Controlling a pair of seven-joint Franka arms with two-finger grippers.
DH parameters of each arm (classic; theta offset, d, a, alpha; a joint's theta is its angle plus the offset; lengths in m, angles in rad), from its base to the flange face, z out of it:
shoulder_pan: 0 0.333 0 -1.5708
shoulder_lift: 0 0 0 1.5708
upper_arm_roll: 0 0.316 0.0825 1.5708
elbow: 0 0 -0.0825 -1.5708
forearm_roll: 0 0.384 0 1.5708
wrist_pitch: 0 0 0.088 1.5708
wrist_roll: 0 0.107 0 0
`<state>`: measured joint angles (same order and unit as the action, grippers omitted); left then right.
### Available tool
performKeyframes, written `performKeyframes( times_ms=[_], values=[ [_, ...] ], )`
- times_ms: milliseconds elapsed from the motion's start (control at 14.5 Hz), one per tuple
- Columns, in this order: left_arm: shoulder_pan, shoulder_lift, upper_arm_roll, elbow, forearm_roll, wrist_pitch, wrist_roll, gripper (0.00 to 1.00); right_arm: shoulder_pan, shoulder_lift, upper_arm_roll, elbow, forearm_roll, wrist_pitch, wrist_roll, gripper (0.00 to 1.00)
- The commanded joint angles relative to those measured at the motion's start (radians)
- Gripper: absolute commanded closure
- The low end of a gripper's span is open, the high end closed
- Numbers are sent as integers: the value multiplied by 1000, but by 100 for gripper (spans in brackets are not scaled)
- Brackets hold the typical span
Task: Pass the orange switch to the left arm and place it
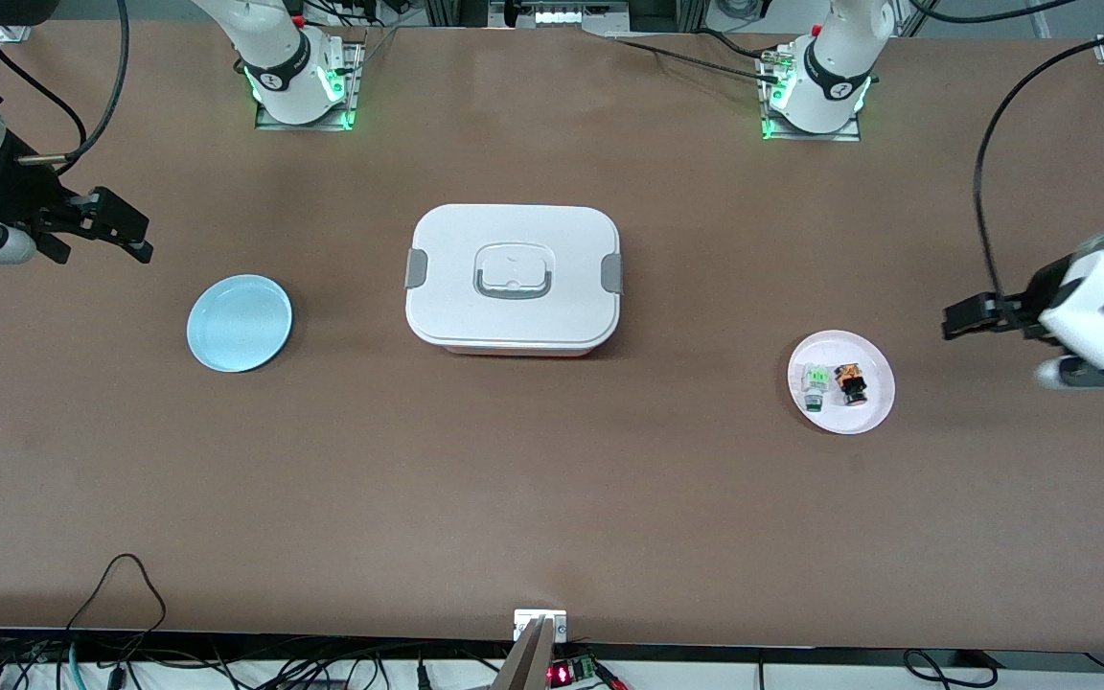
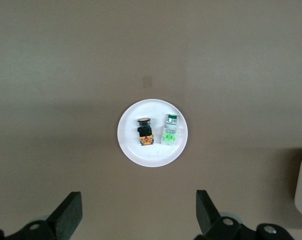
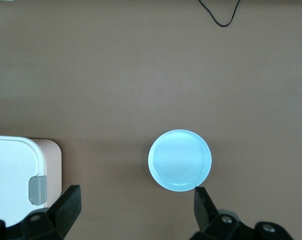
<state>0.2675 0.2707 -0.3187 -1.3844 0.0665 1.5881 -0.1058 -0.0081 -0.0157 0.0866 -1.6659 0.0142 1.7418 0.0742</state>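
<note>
The orange switch (image 1: pixel 852 381) (image 2: pixel 145 132) lies on a small white plate (image 1: pixel 873 407) (image 2: pixel 151 157) toward the left arm's end of the table, next to a green-and-white component (image 1: pixel 814 380) (image 2: pixel 170 131). My left gripper (image 1: pixel 964 318) (image 2: pixel 138 200) hangs open and empty over bare table beside that plate. The white box (image 1: pixel 514 278) (image 3: pixel 10 175) with grey latches stands shut in the middle of the table. My right gripper (image 1: pixel 135 235) (image 3: pixel 136 194) hangs open and empty over the table at the right arm's end.
A light blue plate (image 1: pixel 240 322) (image 3: pixel 180 160) with nothing on it sits between the box and the right arm's end. A black cable loop (image 1: pixel 121 575) lies on the table edge nearest the front camera. The brown tabletop (image 1: pixel 552 479) stretches wide around the box.
</note>
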Motion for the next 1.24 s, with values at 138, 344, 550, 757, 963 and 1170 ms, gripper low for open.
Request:
performKeyframes(
  times_ms=[138,344,550,757,963,1170],
  values=[
    [-169,-250,199,-262,-31,126,29,0,13,5,-7,21,-19,-22,9,0],
    [-195,-309,237,-357,-25,133,29,0,7,8,-7,22,-16,-18,13,0],
    [-246,-304,259,-346,-24,132,31,0,13,8,-7,22,-14,-19,15,0],
    [-231,-286,254,-335,-20,122,32,0,13,8,-7,22,-16,-16,15,0],
    [-229,-281,251,-325,-22,98,31,0,13,8,-7,22,-16,-21,15,0],
    [-229,-272,251,-312,-22,96,28,0,11,8,-7,22,-16,-22,15,0]
  ],
)
